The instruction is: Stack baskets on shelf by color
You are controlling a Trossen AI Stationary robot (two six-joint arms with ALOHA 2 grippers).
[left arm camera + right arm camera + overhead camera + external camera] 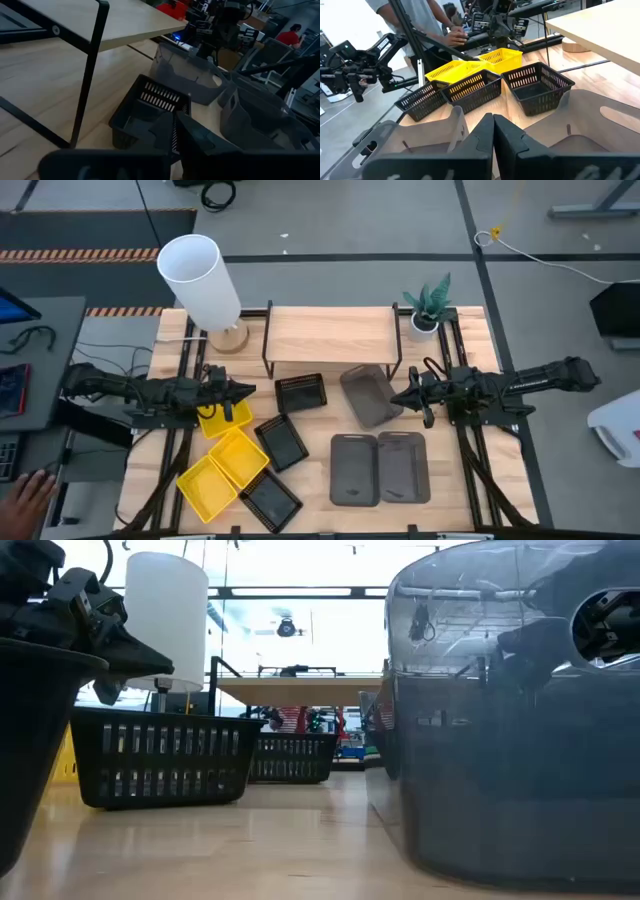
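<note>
The shelf (330, 335) stands at the table's far middle with a bare top. Three yellow baskets (238, 457) lie at the near left, and three black baskets (300, 392) (282, 442) (270, 500) lie beside them. One grey basket (370, 395) lies tilted in front of the shelf; two more (355, 468) (403, 467) sit side by side nearer. My left gripper (248, 388) is shut and hovers between a yellow and a black basket (145, 107). My right gripper (397, 397) is shut above the tilted grey basket's right edge (600, 125).
A white lamp (200, 275) on a wooden base stands at the far left and a small potted plant (428, 308) at the far right of the shelf. A person's hand (25, 495) shows off the table's near left. People stand beyond the table (420, 20).
</note>
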